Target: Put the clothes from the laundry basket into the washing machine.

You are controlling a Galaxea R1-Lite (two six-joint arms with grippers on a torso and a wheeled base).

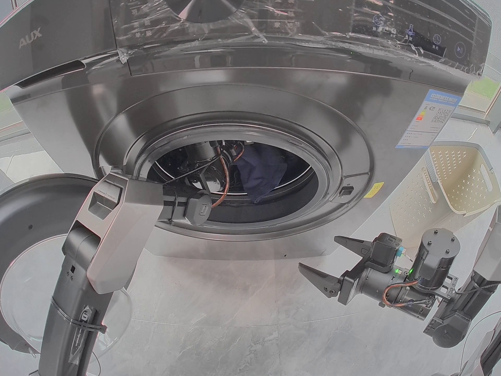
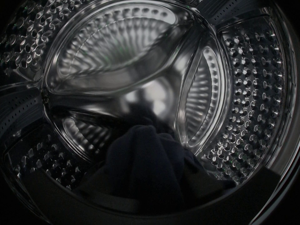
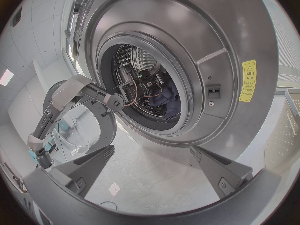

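One dark garment (image 1: 259, 171) in the washing machine (image 1: 250, 92) drum beside the left gripper (image 1: 216, 155), grip unreadable; right gripper (image 1: 319, 253), jaws apart, at five o'clock outside.

The washing machine (image 1: 250, 90) has a glossy grey metal front and a shiny dimpled steel drum (image 2: 256, 88). The garment (image 2: 150, 166) inside is matt dark cloth. The laundry basket (image 1: 459, 178), at three o'clock from the door opening, is perforated plastic.

Right jaws apart before the washing machine (image 3: 218, 32), left arm (image 3: 78, 89) and dark garment (image 3: 165, 97) inside its drum
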